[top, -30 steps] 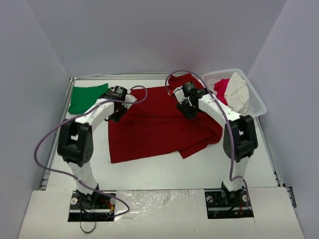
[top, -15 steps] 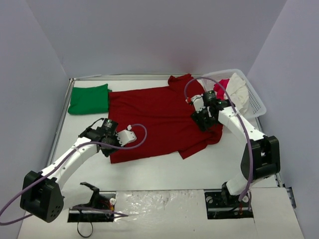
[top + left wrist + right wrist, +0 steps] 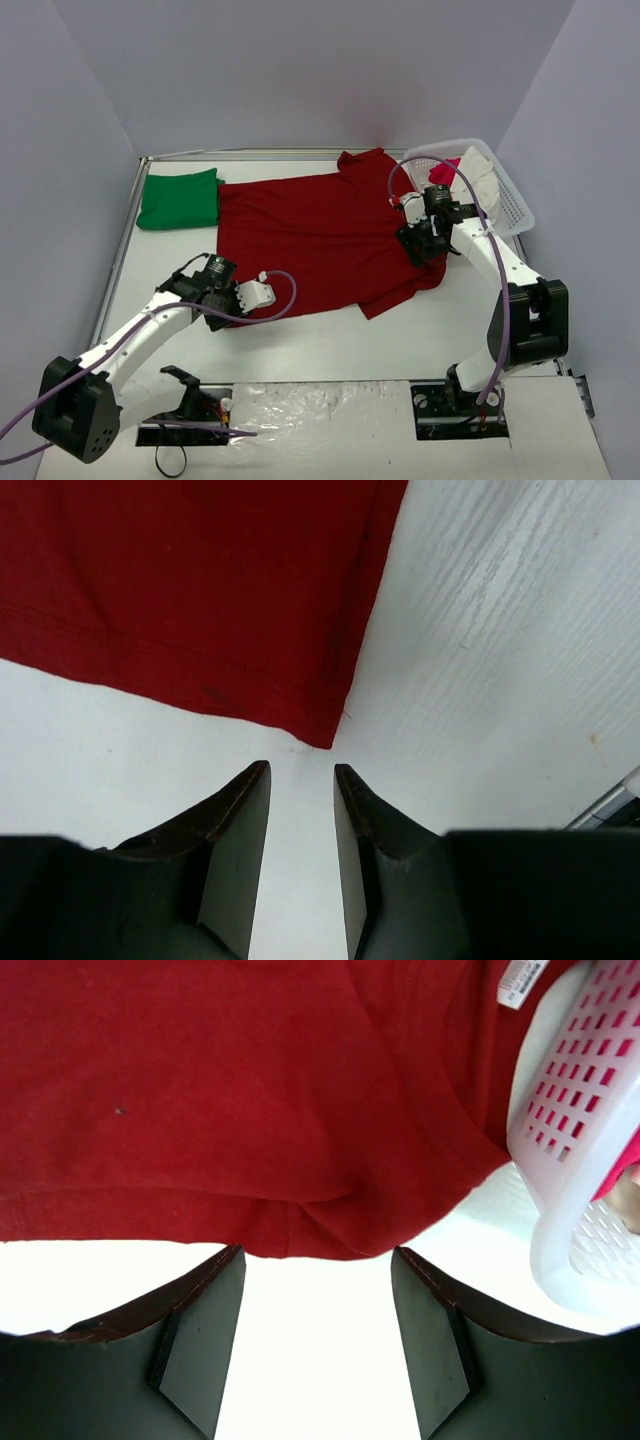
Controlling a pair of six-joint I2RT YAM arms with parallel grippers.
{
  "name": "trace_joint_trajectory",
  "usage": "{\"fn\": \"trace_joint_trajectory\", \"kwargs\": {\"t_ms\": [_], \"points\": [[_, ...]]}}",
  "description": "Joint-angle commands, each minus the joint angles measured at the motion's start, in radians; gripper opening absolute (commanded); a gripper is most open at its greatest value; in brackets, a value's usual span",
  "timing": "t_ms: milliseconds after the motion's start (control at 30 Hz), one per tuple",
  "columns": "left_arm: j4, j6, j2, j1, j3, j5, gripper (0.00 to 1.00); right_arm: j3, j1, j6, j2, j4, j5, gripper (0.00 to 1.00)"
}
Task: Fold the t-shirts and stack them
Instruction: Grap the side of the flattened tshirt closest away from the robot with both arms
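The dark red t-shirt (image 3: 320, 235) lies spread flat in the middle of the table. The green t-shirt (image 3: 178, 198) lies folded at the back left. My left gripper (image 3: 222, 318) is open and empty, just off the red shirt's near left corner (image 3: 325, 735), which lies beyond its fingertips. My right gripper (image 3: 432, 258) is open and empty at the shirt's right edge; a folded bulge of red cloth (image 3: 320, 1230) lies just beyond its fingertips.
A white plastic basket (image 3: 510, 195) with pink and cream cloth stands at the back right, close to my right gripper; its rim shows in the right wrist view (image 3: 565, 1160). Walls enclose the table on three sides.
My left arm swung from the shirt's back left down to its near left corner. My right gripper moved from the shirt's middle back to its right edge. The shirt now lies flatter.
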Motion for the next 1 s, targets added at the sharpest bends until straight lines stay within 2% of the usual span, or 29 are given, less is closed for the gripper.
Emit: {"fn": "trace_joint_trajectory", "kwargs": {"t_ms": [0, 467, 833, 933, 967], "points": [[0.049, 0.035, 0.048, -0.011, -0.018, 0.009, 0.31, -0.002, -0.013, 0.014, -0.001, -0.017, -0.008, 0.56], [0.086, 0.052, 0.125, -0.02, -0.032, -0.029, 0.32, -0.011, -0.024, 0.005, 0.018, -0.016, -0.022, 0.58], [0.063, 0.043, 0.246, -0.034, 0.028, -0.023, 0.31, -0.022, -0.022, -0.003, 0.0, -0.016, -0.011, 0.6], [0.046, 0.034, 0.288, -0.032, 0.047, -0.029, 0.03, -0.024, -0.024, -0.003, -0.007, -0.016, -0.002, 0.6], [0.043, 0.032, 0.294, -0.034, 0.057, -0.031, 0.02, -0.027, -0.024, -0.003, -0.008, -0.016, 0.003, 0.6]]}}
